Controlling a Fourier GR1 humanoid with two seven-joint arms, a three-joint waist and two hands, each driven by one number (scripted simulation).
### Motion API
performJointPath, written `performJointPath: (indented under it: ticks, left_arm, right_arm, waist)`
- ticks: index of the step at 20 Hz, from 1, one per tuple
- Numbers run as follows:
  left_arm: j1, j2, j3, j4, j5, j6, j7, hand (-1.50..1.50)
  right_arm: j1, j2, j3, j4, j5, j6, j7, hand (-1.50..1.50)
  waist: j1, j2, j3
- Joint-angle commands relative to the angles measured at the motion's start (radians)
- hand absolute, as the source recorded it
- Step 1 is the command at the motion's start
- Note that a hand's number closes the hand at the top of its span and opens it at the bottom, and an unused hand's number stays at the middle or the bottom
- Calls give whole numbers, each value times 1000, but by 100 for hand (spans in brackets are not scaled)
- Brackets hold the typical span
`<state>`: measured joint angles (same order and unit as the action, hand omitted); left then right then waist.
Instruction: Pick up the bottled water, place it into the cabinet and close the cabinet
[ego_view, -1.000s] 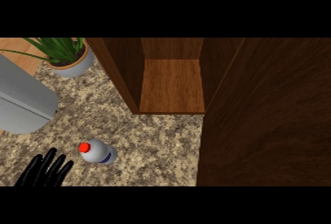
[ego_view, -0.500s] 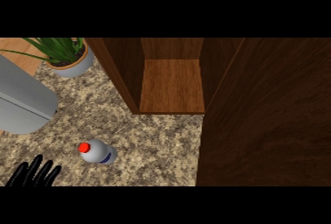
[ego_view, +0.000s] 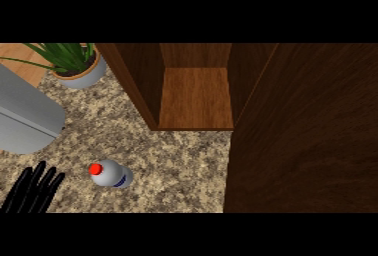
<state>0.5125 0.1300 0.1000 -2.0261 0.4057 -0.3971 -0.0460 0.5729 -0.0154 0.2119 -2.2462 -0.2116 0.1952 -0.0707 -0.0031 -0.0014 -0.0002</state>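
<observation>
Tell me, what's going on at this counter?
A robot is meant to put the bottled water into the cabinet and close it. Right now nothing is held. The bottle sits on the speckled counter, and the robot's left hand is open just to its left, not touching it. The cabinet stands open.

Left hand (ego_view: 33, 190) drifted left, apparently slightly farther from bottled water (ego_view: 111, 173).
</observation>
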Motion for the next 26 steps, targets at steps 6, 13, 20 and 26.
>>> performJointPath:
  ticks: [6,13,20,26]
  left_arm:
    - [-167,35,75,262,-97,-48,-84,-150]
    - [-303,57,114,483,-129,-66,-128,-150]
    - [-373,50,134,689,-173,-79,-211,-150]
    - [-418,27,123,899,-222,-96,-325,-150]
  right_arm:
    - [-18,-1,29,34,27,4,-29,-150]
    - [93,-20,10,47,-1,62,-149,-150]
    - [108,-68,-20,-20,-55,76,-85,-150]
    - [116,-56,-19,31,-46,76,-138,-150]
  waist:
    - [-1,1,0]
    - [-6,1,0]
    - [-4,1,0]
    - [-4,1,0]
